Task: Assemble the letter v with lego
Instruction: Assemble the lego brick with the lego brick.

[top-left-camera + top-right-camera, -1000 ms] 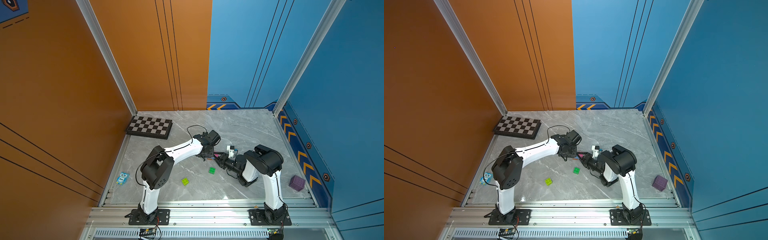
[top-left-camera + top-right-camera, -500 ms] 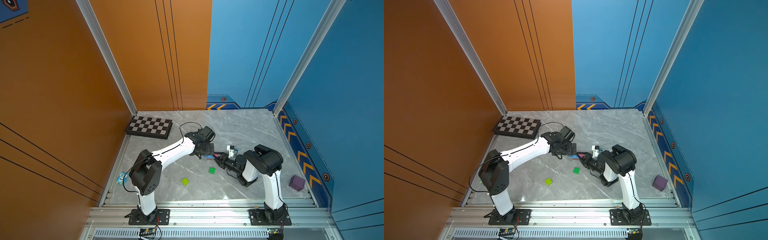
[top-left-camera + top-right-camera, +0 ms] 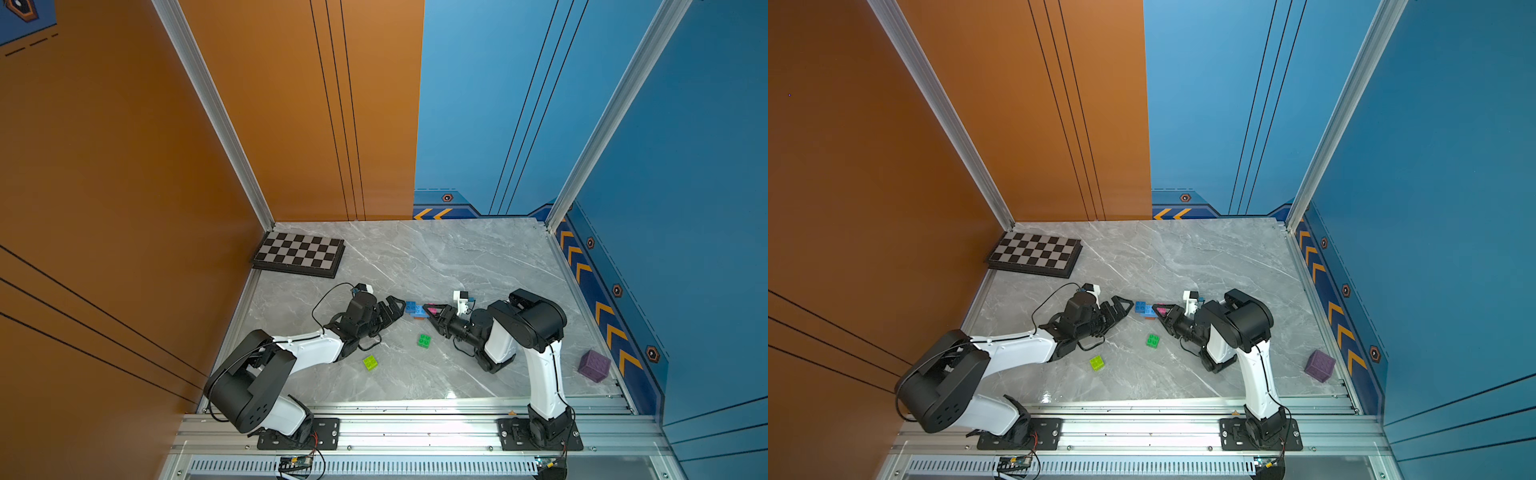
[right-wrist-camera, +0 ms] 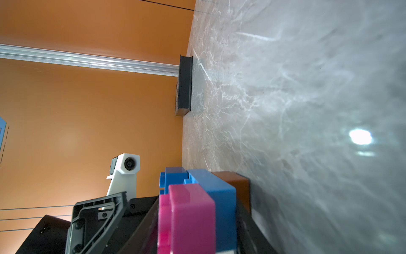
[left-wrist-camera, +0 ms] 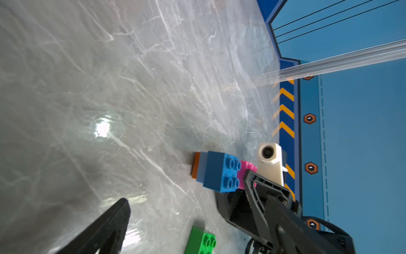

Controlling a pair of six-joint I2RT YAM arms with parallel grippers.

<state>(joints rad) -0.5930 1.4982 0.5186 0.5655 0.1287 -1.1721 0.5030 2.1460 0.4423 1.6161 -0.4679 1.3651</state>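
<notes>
The right claw [image 3: 431, 312] is closed on the pink end of the letter v [image 3: 415, 309], which lies near the middle of the table [image 3: 457, 257]. The left claw [image 3: 395, 311] stands wide and holds nothing, just beside the figure at its 9 o'clock. In both top views I cannot tell if it touches the bricks. The orange brick [image 5: 195, 165] at the bottom of the figure is mostly hidden by the light-blue one, and the pink part is half covered by the right claw. In the left wrist view both fingers of the left claw show, cut off by the edge. The green brick [image 3: 424, 340] lies loose at 6 o'clock from the figure and the lime brick [image 3: 370, 362] at 7 o'clock. The table is grey marble with bright reflections. A chessboard [image 3: 299, 254] lies in its 11 o'clock corner and a purple cube [image 3: 594, 365] near the 4 o'clock edge. The walls are orange on one side and blue on the other.
</notes>
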